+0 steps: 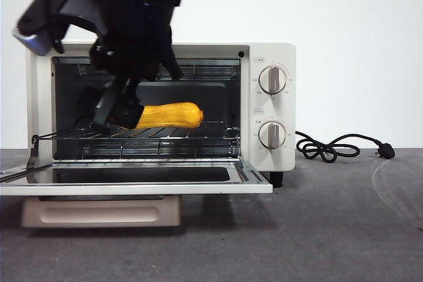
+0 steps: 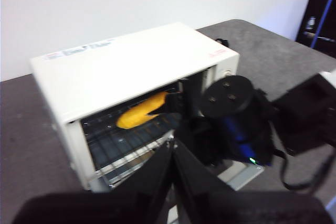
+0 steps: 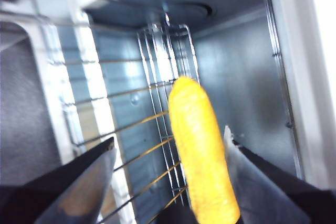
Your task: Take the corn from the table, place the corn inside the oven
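The bumpy yellow corn cob (image 1: 168,115) lies on the wire rack inside the cream-white box oven (image 1: 268,57). The right gripper (image 3: 168,156) reaches in, its jaws spread wide around the corn. The left gripper (image 2: 172,153) waits outside, jaws pressed together.

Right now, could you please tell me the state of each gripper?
Left gripper: shut, holding nothing, outside the oven.
Right gripper: jaws open inside the oven, on either side of the corn on the rack.

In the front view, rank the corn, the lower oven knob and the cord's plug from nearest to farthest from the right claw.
1. The corn, lying on the oven rack between the open right claw jaws.
2. The lower knob, on the oven's control panel beside the cavity.
3. The plug, on the table beyond the oven, at the cord's far end.
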Controlling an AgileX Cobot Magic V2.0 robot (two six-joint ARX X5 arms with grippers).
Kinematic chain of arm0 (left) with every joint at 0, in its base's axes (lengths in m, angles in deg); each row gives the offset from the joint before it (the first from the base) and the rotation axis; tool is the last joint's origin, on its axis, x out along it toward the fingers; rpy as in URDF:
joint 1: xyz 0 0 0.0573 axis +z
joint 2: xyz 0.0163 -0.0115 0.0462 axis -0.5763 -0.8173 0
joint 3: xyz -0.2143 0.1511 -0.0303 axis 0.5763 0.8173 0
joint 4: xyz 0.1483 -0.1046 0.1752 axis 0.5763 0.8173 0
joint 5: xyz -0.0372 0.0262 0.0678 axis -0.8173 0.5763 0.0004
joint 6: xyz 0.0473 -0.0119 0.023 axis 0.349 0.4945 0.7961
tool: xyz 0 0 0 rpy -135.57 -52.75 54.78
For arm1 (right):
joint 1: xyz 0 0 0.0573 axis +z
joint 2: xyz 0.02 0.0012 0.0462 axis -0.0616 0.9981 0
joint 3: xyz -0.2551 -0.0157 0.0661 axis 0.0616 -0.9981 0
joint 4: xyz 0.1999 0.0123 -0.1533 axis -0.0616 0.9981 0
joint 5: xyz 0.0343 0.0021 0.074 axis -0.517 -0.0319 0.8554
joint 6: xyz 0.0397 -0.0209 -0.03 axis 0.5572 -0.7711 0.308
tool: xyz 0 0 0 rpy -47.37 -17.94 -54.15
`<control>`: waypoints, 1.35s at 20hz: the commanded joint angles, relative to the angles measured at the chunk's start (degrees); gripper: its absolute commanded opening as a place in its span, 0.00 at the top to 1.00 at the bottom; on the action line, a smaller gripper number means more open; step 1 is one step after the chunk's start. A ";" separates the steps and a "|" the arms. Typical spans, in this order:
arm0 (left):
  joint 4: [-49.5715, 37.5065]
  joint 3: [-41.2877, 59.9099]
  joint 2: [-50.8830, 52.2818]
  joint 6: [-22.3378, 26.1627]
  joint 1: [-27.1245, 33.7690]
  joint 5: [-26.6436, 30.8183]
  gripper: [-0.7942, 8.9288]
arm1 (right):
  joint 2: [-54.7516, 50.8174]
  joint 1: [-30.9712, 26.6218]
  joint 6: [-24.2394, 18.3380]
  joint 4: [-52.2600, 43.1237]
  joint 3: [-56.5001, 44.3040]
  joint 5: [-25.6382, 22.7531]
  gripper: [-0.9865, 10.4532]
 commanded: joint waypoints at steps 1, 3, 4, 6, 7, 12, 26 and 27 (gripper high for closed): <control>-0.57 0.42 -0.09 2.51 -0.13 2.86 0.92 | 0.20 2.45 2.73 -0.42 0.13 -4.00 0.61; -1.46 0.42 -0.42 4.44 -0.13 7.21 0.92 | -0.98 5.07 5.01 0.11 0.17 -5.99 0.61; -2.10 0.42 -0.70 5.38 -0.15 9.57 0.92 | -1.75 6.27 6.43 0.79 0.20 -6.19 0.61; -4.26 0.42 -1.64 7.78 -0.13 13.92 0.92 | -3.80 8.79 10.27 4.02 0.28 -6.19 0.61; -5.60 0.42 -2.32 8.72 -0.13 14.95 0.93 | -5.14 10.14 13.22 6.69 0.28 -6.14 0.61; -10.54 0.42 -8.33 11.23 -0.07 14.88 0.93 | -11.80 15.69 25.57 22.56 0.28 -6.14 0.62; -9.84 0.44 -26.32 10.67 15.89 -14.60 0.93 | -28.74 14.75 46.53 54.49 0.28 -3.30 0.92; -8.59 0.48 -27.15 10.67 18.91 -20.00 0.93 | -30.14 12.87 47.43 55.21 0.28 -0.04 0.92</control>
